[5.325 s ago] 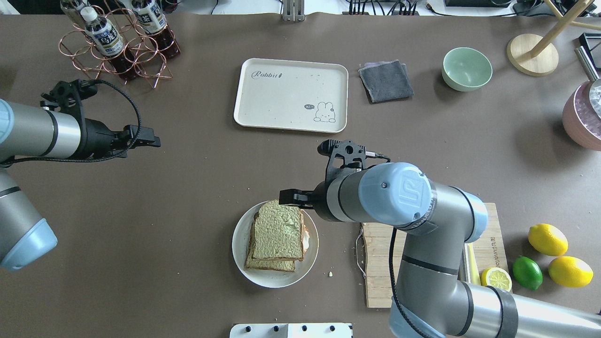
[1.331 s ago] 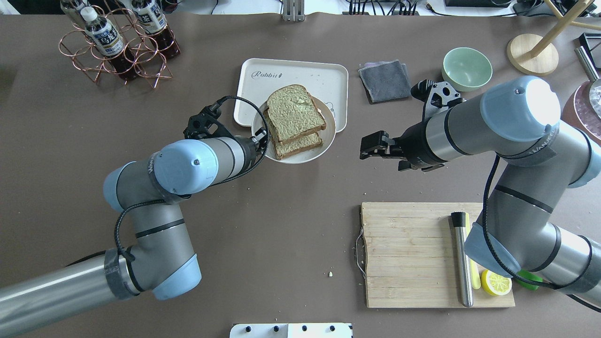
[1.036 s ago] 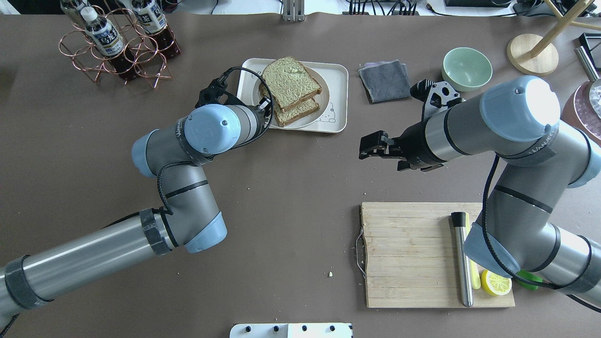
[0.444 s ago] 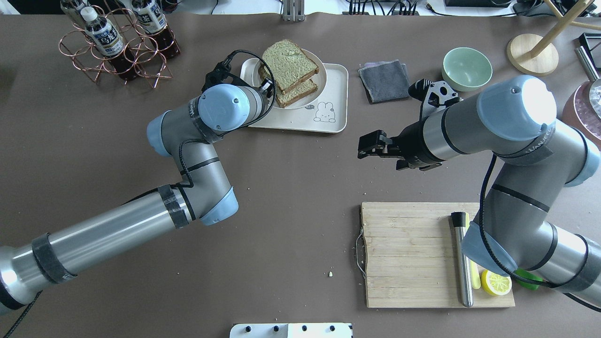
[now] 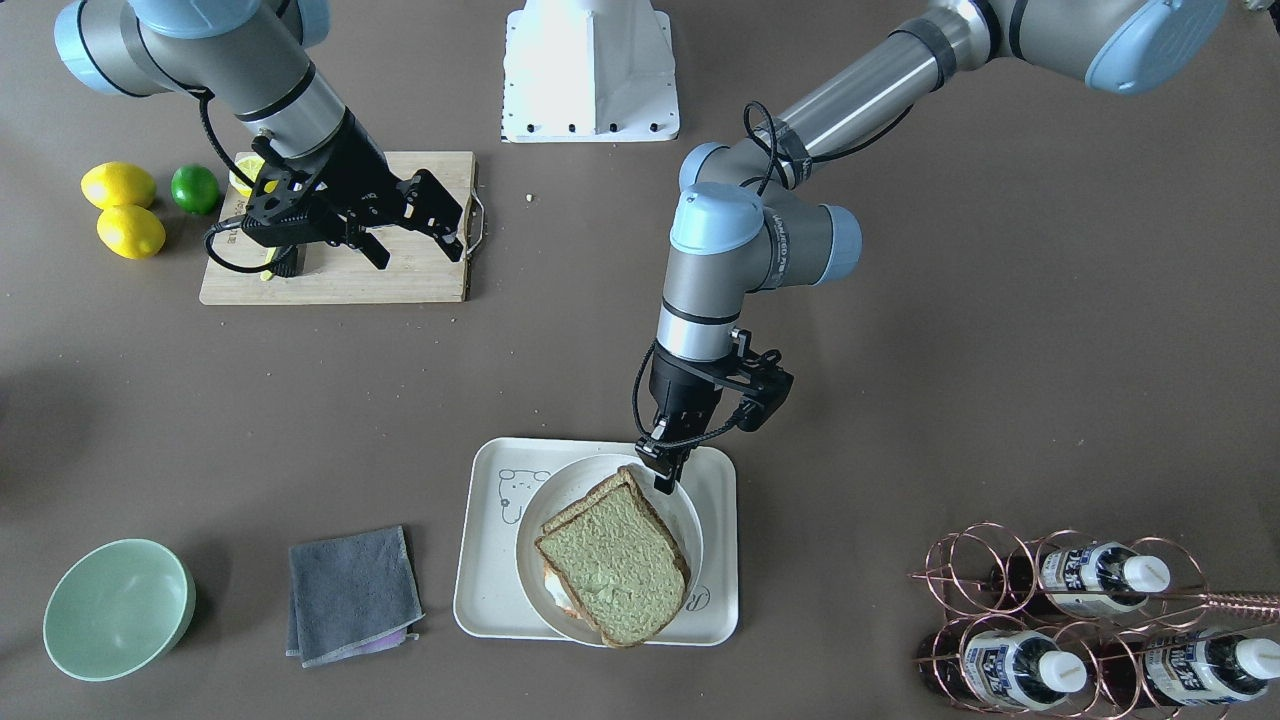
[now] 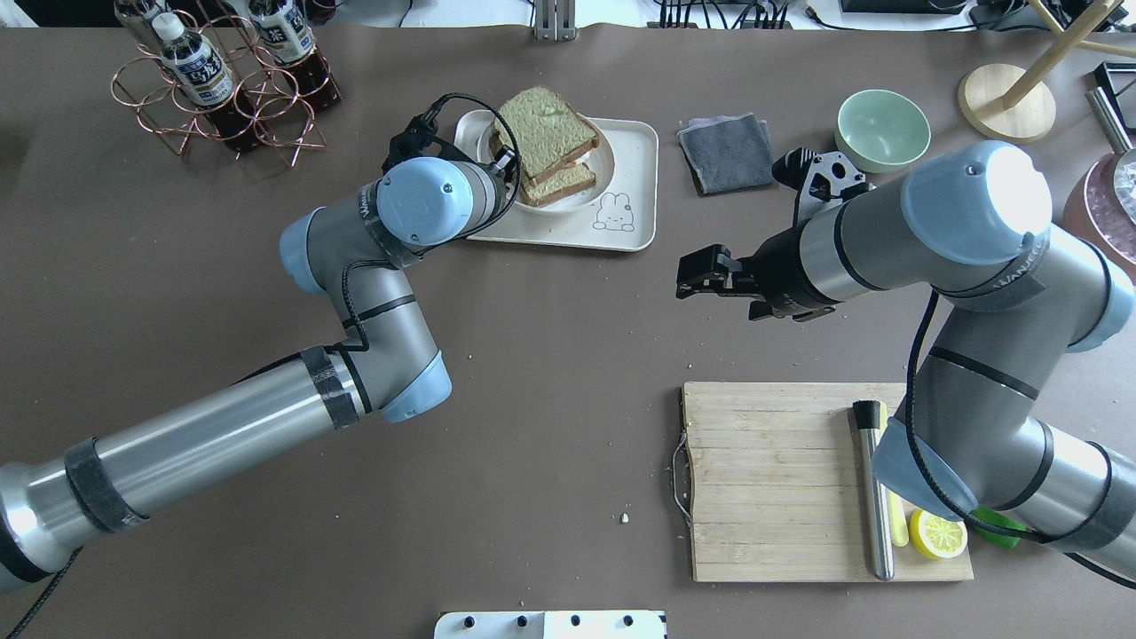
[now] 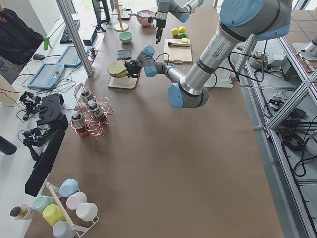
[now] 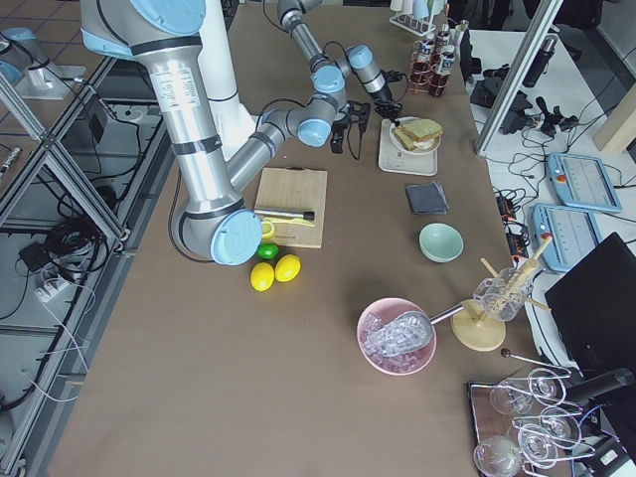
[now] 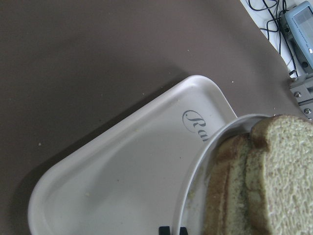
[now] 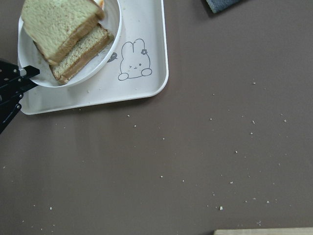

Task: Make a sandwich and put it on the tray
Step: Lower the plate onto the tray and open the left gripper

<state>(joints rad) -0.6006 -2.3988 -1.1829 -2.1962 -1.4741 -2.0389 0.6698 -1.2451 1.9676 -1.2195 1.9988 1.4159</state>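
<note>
The left gripper (image 5: 663, 478) was closed on the rim of the round white plate (image 5: 585, 478), on the side toward the robot. In the left wrist view its two fingertips (image 9: 165, 230) sat side by side at that rim. The sandwich (image 5: 615, 570) lay on the plate just ahead of the fingertips. Its upper slice was skewed over the lower one, and egg showed at one edge. The plate was over the tray (image 5: 490, 560), and the exterior left view showed it raised clear of the tray surface. The right gripper (image 6: 685, 277) hung over the table with its jaws apart and gripped nothing. It was well apart from the tray, between it and the cutting board (image 6: 772, 479).

Markings: the tray script read "Ra" in the left wrist view, with the remainder covered by the plate. A rabbit drawing (image 6: 612, 213) occupied one tray corner. The labels on the bottles (image 6: 200, 71) were too small to read.
</note>
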